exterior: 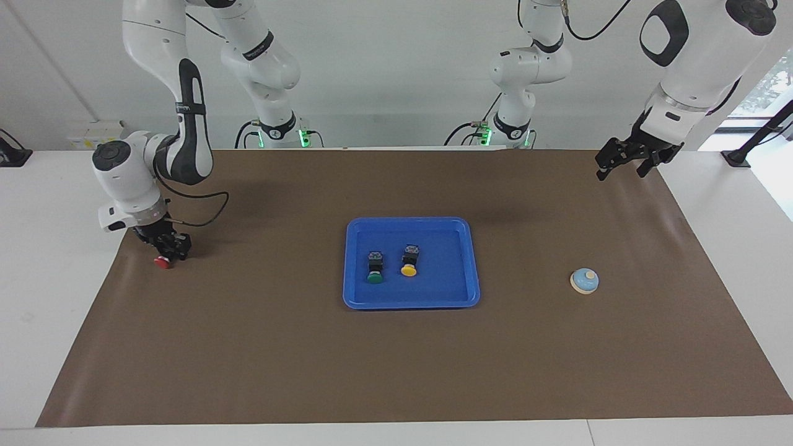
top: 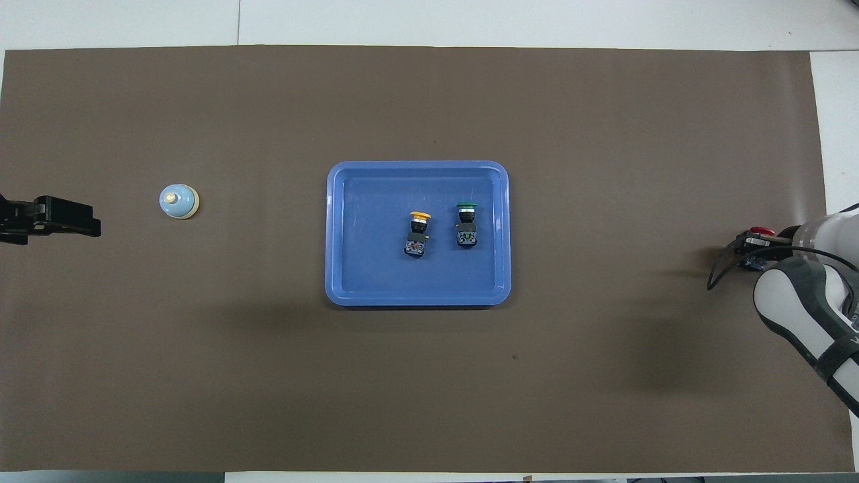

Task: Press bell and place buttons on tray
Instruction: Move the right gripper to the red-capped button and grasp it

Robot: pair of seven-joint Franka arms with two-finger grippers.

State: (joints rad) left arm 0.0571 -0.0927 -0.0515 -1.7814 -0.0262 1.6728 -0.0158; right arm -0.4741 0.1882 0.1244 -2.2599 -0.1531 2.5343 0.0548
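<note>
Two robot arms stand at one long edge of a table [exterior: 712, 322] covered by a brown mat [exterior: 396, 359]. A shallow blue tray [exterior: 356, 272] sits at the middle of the mat. Two buttons already lie in it side by side on their sides: the green button [exterior: 375, 267] and the yellow button [exterior: 409, 260].

The right gripper [exterior: 167, 253] is low at the mat's edge at the right arm's end of the table, its jaws down around the black body of the red button [exterior: 163, 262], with the red cap poking out. I cannot tell how firm any hold on it is. The left gripper [exterior: 626, 162] waits above the mat's edge at the left arm's end, jaws spread wide and empty.

The bell [exterior: 584, 280] sits by itself on the mat toward the left arm's end, apart from the tray.

The red button looks small, light and rigid, probably smooth plastic. Its squarish black body seems the safest place to grip; the rounded cap would likely slip.
</note>
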